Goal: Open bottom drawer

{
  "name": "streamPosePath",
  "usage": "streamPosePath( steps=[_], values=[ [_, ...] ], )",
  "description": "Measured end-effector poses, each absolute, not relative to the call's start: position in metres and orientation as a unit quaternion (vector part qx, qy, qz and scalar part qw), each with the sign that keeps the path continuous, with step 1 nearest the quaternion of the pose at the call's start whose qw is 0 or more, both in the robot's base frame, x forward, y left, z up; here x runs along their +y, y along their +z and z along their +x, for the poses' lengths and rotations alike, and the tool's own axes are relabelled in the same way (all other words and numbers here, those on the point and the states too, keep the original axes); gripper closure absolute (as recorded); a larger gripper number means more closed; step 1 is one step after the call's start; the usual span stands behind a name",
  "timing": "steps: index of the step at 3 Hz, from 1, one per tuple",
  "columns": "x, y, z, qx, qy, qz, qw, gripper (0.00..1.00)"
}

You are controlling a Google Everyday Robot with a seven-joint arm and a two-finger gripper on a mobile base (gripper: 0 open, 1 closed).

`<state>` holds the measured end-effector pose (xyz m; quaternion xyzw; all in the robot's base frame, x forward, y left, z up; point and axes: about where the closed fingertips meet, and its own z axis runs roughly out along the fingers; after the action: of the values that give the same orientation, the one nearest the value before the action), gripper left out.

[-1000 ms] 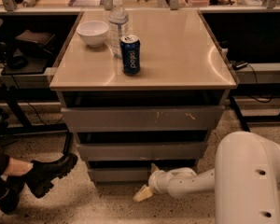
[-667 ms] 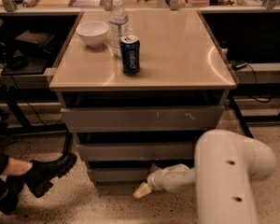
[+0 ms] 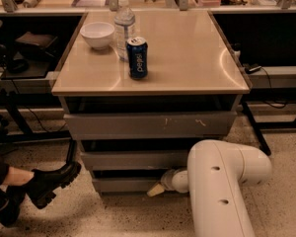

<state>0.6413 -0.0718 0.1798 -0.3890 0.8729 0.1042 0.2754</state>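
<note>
The bottom drawer (image 3: 123, 184) is the lowest, shortest grey front of the cabinet, plain and handleless, near the floor. Above it sit the middle drawer front (image 3: 133, 159) and the widest top front (image 3: 148, 125) with pale scratch marks. My gripper (image 3: 157, 189) reaches in from the right on a white arm (image 3: 222, 191). Its pale tip lies at the right part of the bottom drawer's front, low by the floor. The arm's thick white link hides the right end of the two lower drawers.
On the cabinet's tan top (image 3: 187, 58) stand a white bowl (image 3: 97, 34), a clear water bottle (image 3: 124, 26) and a blue can (image 3: 137, 57). A person's black boot (image 3: 49, 181) is raised above the speckled floor at left. Dark desks and cables flank the cabinet.
The arm's large white link has swung left and closer, covering more of the lower right cabinet. The gripper tip has moved down and in to the bottom drawer front.
</note>
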Motion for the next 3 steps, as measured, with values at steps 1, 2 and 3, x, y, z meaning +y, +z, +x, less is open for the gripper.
streamPosePath(
  steps=[1, 2, 3],
  values=[
    [-0.0714, 0.1797, 0.6409, 0.873, 0.105, -0.389, 0.275, 0.00],
    [-0.0714, 0.1797, 0.6409, 0.873, 0.105, -0.389, 0.275, 0.19],
    [-0.0714, 0.1797, 0.6409, 0.873, 0.105, -0.389, 0.275, 0.42]
  ],
)
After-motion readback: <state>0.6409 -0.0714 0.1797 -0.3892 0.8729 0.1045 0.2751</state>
